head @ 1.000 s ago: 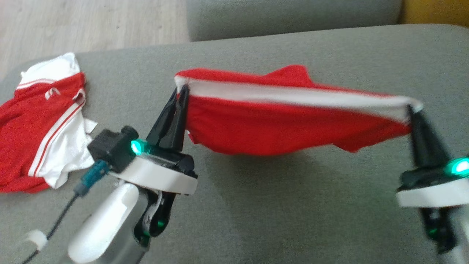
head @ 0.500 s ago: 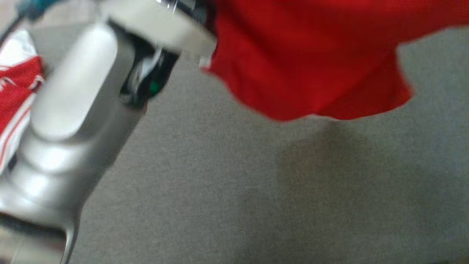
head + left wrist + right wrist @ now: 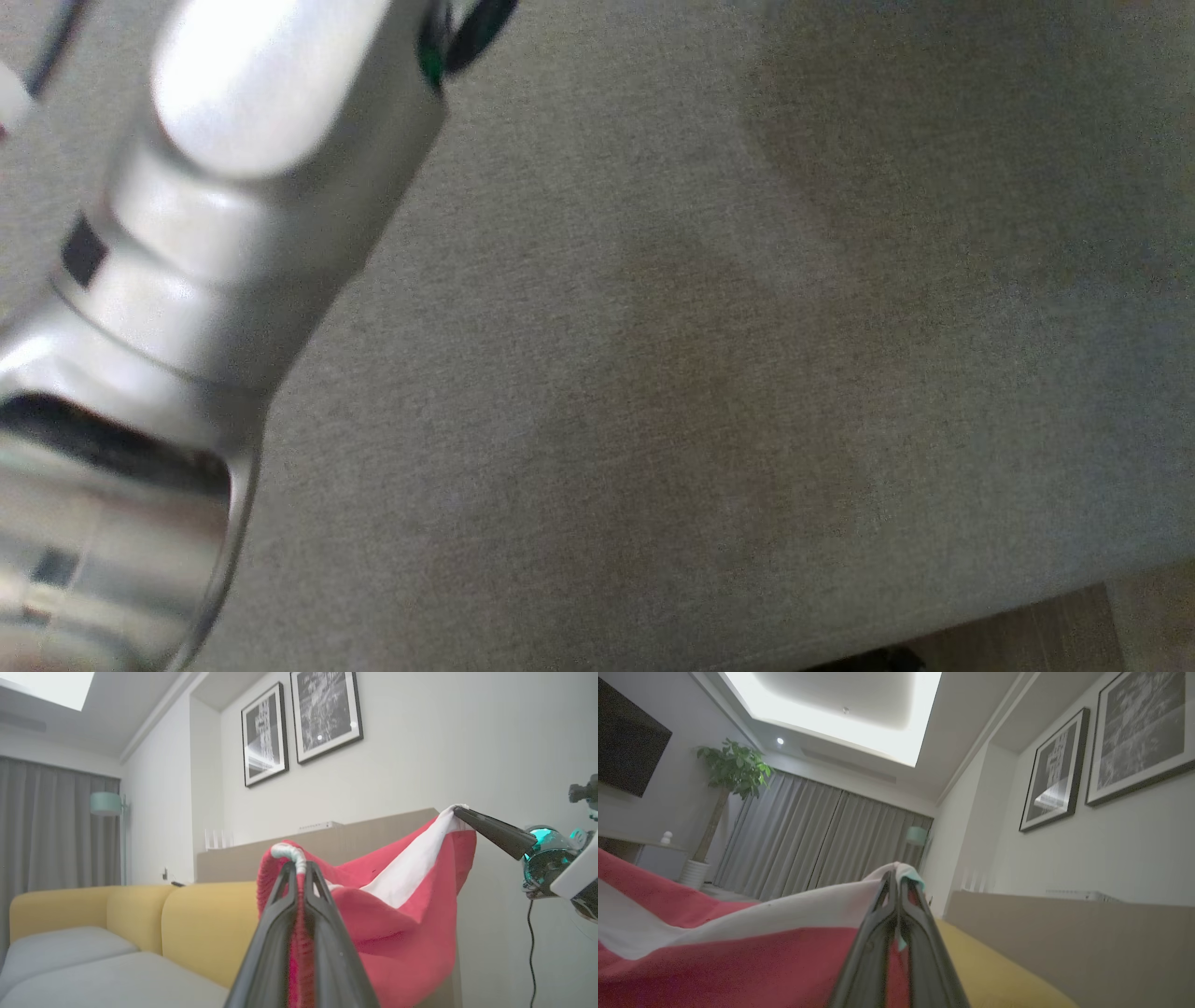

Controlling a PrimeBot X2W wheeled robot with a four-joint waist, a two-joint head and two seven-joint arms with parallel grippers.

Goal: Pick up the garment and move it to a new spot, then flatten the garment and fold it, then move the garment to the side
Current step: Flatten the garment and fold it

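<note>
The left gripper (image 3: 297, 865), fingers pressed together, pinches a corner of the red knit garment with a broad white band (image 3: 402, 914). The garment sags in mid-air across to the right gripper (image 3: 895, 879), which is clamped tight on the white band's end.

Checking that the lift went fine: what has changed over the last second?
The head camera has tipped down: its view now has the left forearm and grey cushion where the garment hung before. The arms also rose. Unchanged: the left hand and right hand both stay shut on the garment's white-banded edge, with the cloth slung between them.
</note>
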